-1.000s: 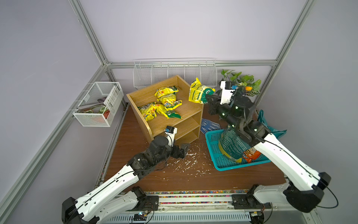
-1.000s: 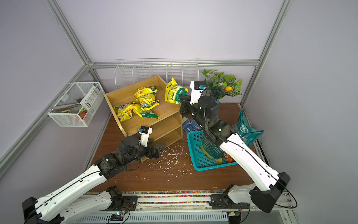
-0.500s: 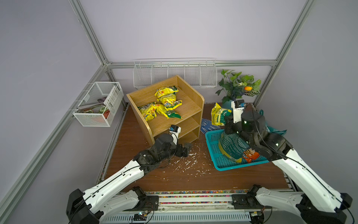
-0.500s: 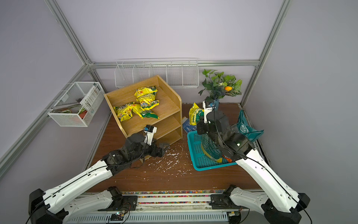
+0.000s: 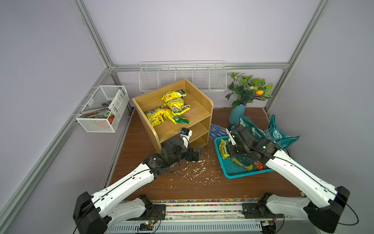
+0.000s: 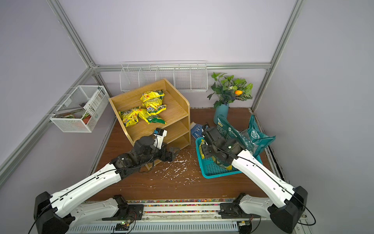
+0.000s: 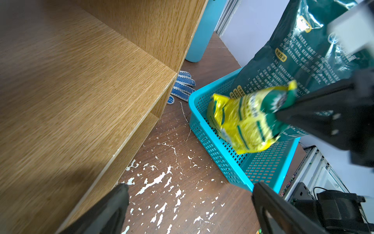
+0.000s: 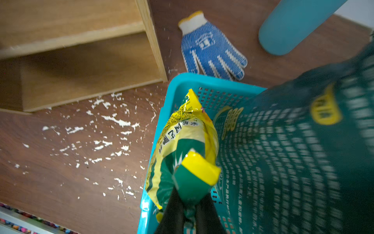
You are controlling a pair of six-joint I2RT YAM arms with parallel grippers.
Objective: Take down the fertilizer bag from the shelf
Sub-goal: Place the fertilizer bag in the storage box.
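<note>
A yellow-and-green fertilizer bag (image 8: 182, 145) hangs from my right gripper (image 8: 189, 194), which is shut on its green top edge. It dangles inside the far-left corner of the teal basket (image 5: 232, 172), where both top views show it as the fertilizer bag (image 5: 223, 149) (image 6: 201, 150). The light oak shelf (image 5: 200, 113) stands to the left, with more yellow bags (image 5: 176, 103) lying on its top tier. In front of the shelf, my left gripper (image 7: 190, 192) is open over the floor with nothing between its fingers.
Two large dark green bags (image 5: 255, 131) lean in the basket beside my right wrist. A blue glove (image 8: 210, 50) lies between shelf and basket, and a teal vase with a plant (image 5: 236, 115) stands behind. White flakes (image 5: 194, 170) litter the floor. A wire rack (image 5: 182, 77) and a mesh basket (image 5: 103, 109) hang on the frame.
My right arm has carried the yellow bag from beside the shelf's top down and right into the teal basket. My left gripper has edged to the right in front of the shelf.
</note>
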